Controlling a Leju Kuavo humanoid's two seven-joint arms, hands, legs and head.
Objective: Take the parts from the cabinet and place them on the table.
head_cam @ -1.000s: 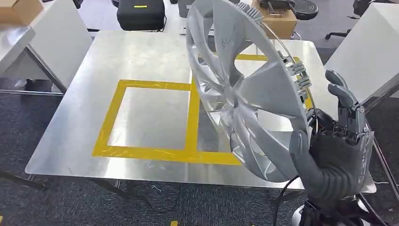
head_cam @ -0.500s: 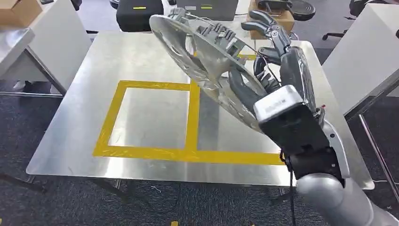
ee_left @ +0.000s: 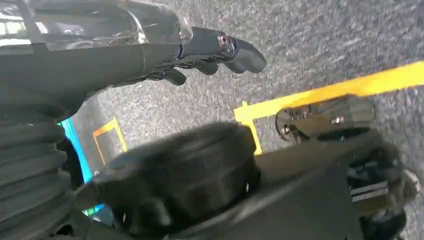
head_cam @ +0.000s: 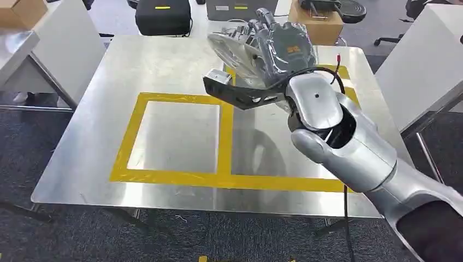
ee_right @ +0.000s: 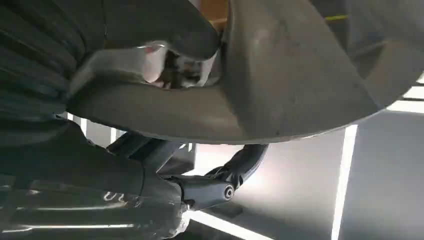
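**Wheel cover held over the worktop, right robot hand**

Item 1: silver wheel cover (head_cam: 238, 46), upper centre of the head view, raised above the far part of the worktop (head_cam: 82, 136) and tilted, largely hidden behind the arm. In the right wrist view its grey spoked surface (ee_right: 280, 75) crosses the upper half of the frame.

Item 2: right robot hand (head_cam: 275, 46), upper centre of the head view, grasping the wheel cover; the thumb lies over the cover's rim in the right wrist view (the other fingers pass beneath it). The silver forearm runs down to the lower right corner.

Item 3: left robot hand (ee_left: 200, 55), upper part of the left wrist view, over grey carpet with yellow floor tape (ee_left: 330, 92). The fingers are partly curled; the hand is released and holds nothing.

Item 4: yellow tape (head_cam: 224, 136) on the worktop, forming two adjoining rectangles across the middle of the head view.

Item 5: black case (head_cam: 162, 16), top of the frame beyond the worktop; cardboard box (head_cam: 322, 24) to its right.
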